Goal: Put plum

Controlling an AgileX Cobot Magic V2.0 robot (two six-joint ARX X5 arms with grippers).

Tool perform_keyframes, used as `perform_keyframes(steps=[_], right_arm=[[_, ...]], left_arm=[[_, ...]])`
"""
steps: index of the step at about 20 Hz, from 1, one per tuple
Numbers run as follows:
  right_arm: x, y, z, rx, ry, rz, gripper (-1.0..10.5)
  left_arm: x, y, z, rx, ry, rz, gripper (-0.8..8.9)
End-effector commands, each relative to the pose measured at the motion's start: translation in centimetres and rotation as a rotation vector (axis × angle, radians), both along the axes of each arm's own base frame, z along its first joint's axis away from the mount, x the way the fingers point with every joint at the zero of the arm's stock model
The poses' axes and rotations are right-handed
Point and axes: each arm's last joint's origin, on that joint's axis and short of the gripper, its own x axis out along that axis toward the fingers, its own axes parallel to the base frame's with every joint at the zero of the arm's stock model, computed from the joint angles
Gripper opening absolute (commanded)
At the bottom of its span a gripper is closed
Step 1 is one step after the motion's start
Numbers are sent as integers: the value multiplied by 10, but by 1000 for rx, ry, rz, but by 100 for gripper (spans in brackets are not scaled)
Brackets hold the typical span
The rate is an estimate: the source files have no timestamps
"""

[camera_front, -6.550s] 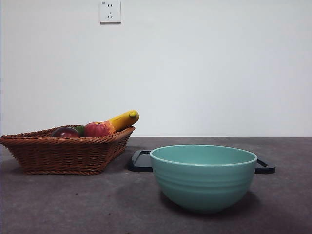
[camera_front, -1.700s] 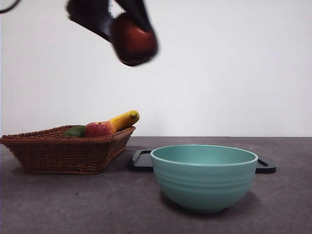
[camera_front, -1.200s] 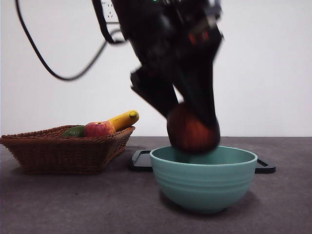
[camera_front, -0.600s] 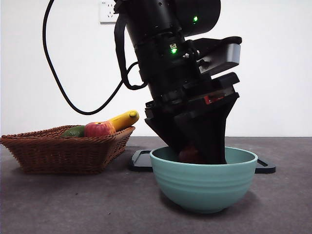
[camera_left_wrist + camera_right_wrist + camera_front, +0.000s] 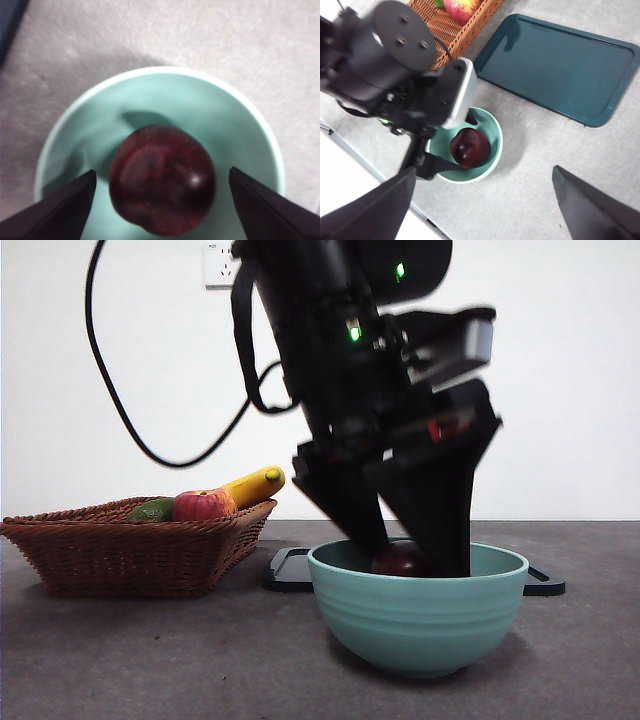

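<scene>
The surface [image 5: 150,660] is a dark grey, finely speckled mat; behind it stands a plain white wall carrying 1 white power socket [image 5: 216,264] high up. On the surface stand a teal ceramic bowl [image 5: 418,620], a wicker basket [image 5: 130,550] and, behind the bowl, a dark teal tray [image 5: 560,65]. The basket holds a red-and-yellow apple [image 5: 201,505], a banana [image 5: 254,485] and a dark green fruit [image 5: 152,509].

The plum [image 5: 162,186] lies inside the bowl, on its floor; in the front view only its dark maroon top [image 5: 400,560] shows above the rim. The left pincer [image 5: 415,545] reaches into the bowl from above, its 2 jaws spread wide, one on each side of the plum and clear of its skin in the left wrist view. A black cable [image 5: 120,390] loops from the arm toward the wall. The right pincer [image 5: 480,200] hangs high above the surface, well apart from the bowl, jaws wide and holding nothing.

Compared with 0.5 s ago, the jaws stand farther apart and the plum, then half hidden between them, shows free in the bowl. Compared with 5.6 s ago, the plum has left the basket, where the green fruit now shows in its place; the bowl, tray and basket have kept their positions.
</scene>
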Motion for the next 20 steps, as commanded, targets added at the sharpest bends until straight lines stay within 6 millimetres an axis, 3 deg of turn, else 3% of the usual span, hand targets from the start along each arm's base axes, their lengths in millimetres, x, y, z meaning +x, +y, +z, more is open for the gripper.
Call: perform_keyframes(steps=[1, 4, 8, 11, 16, 20], right_arm=[[0, 1, 6, 3, -26, 6, 437], [0, 1, 6, 2, -27, 7, 437], [0, 1, 6, 2, -27, 7, 437], [0, 1, 6, 2, -27, 7, 437], [0, 1, 6, 2, -27, 7, 437], [0, 1, 6, 2, -27, 7, 437]], left_arm=[[-1, 4, 40, -111, -65, 29, 430], [-1, 34, 89, -234, -132, 110, 430], [-3, 96, 153, -409, -238, 278, 430], [-15, 145, 185, -483, -303, 385, 430], [-42, 198, 197, -489, -305, 479, 430], [-69, 220, 167, -502, -249, 510, 430]])
